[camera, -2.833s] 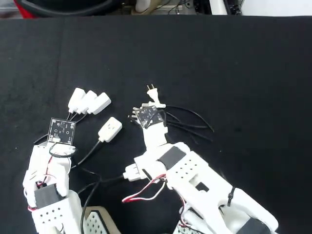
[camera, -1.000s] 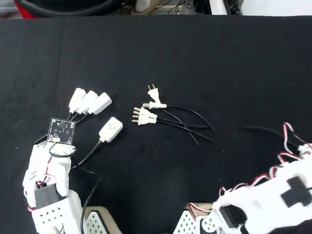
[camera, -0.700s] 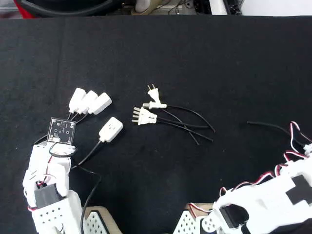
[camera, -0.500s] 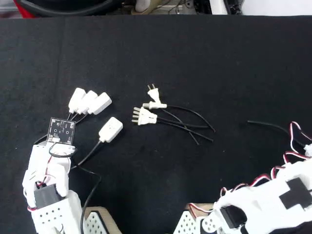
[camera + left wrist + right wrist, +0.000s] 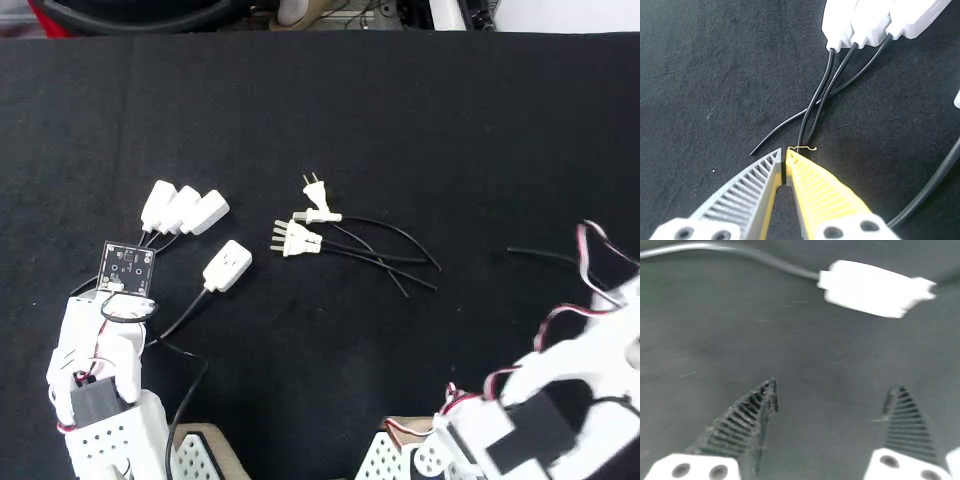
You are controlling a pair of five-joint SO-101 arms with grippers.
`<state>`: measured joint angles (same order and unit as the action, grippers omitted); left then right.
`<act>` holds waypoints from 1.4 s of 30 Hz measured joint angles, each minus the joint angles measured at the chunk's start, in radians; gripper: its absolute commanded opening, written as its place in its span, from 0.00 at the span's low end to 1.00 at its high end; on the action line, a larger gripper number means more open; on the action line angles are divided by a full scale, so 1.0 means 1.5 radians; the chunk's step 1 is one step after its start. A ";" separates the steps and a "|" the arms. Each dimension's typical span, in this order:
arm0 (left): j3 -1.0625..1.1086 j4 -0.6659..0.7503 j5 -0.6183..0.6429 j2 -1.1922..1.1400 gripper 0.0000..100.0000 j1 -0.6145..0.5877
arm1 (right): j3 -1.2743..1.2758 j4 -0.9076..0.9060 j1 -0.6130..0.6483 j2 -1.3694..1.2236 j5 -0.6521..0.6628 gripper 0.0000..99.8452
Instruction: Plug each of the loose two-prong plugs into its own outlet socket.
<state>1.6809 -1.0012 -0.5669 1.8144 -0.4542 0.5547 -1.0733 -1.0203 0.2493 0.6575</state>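
Three white outlet sockets lie side by side at the left of the black table, and a fourth socket sits just to their right. The same three sockets show in the left wrist view with their black cords. My left gripper is shut and empty, its tips just short of those cords. Loose two-prong plugs lie mid-table with their cords. My right gripper is open above bare cloth. A blurred white corded piece lies beyond its tips.
The left arm sits at the front left with its camera board near the sockets. The right arm is at the front right corner. A loose black cord lies just beyond it.
The right arm has pulled back from the plugs at mid-table to the front right corner and is still turning there. A black cord now lies at the right. The left arm has not moved.
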 measured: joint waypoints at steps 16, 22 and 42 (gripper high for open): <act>0.000 0.000 0.000 0.000 0.03 0.000 | 0.000 -0.203 0.654 0.122 -0.575 0.11; 0.000 0.000 0.000 0.000 0.03 0.000 | -0.007 -0.093 0.842 0.041 -0.787 0.13; 0.000 0.000 0.000 0.000 0.03 0.000 | -0.240 0.016 0.915 -0.311 -1.070 0.12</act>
<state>1.6809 -1.0012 -0.5669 1.8144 -0.4542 0.1941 -1.0487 0.3529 -0.2171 -0.9475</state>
